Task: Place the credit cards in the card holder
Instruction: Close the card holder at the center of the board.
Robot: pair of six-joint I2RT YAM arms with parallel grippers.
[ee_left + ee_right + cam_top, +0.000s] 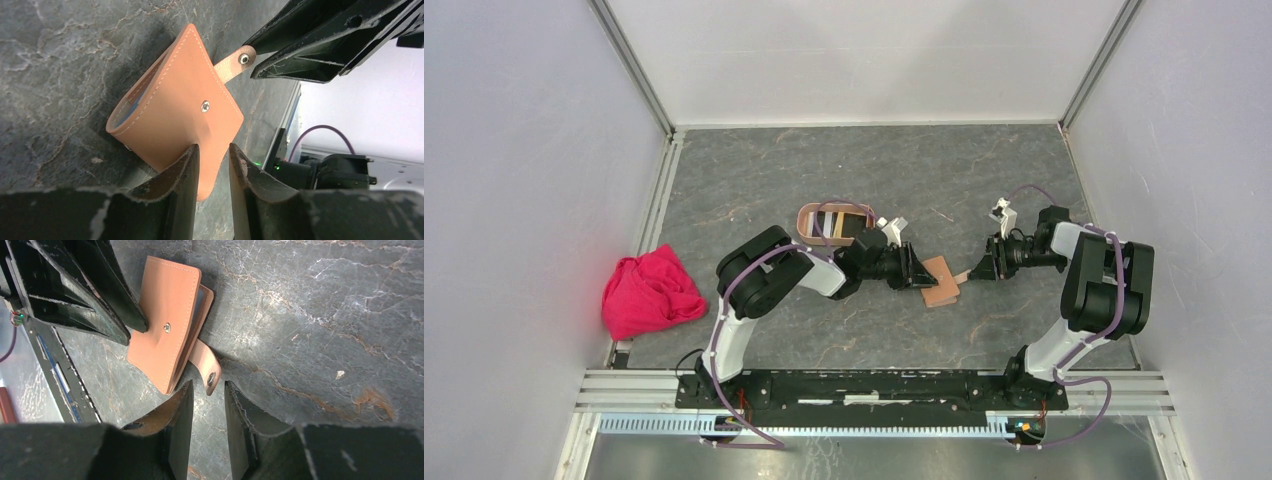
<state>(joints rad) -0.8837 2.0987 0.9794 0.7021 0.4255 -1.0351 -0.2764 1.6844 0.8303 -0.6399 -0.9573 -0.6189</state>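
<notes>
Both arms bend low toward the middle of the grey stone worktop (pixel 754 170), their tools facing each other across a flat tan leather wallet (pixel 175 110) with a snap tab. The left tool (pixel 214 150) shows a narrow gap with the wallet's corner in it; I cannot tell whether it pinches. The right tool (pixel 206 387) is slightly spread just short of the tab, gripping nothing. Just beyond the left tool, the salmon-pink oval tray holds several cards (pixel 844 226): dark, yellowish and pale.
</notes>
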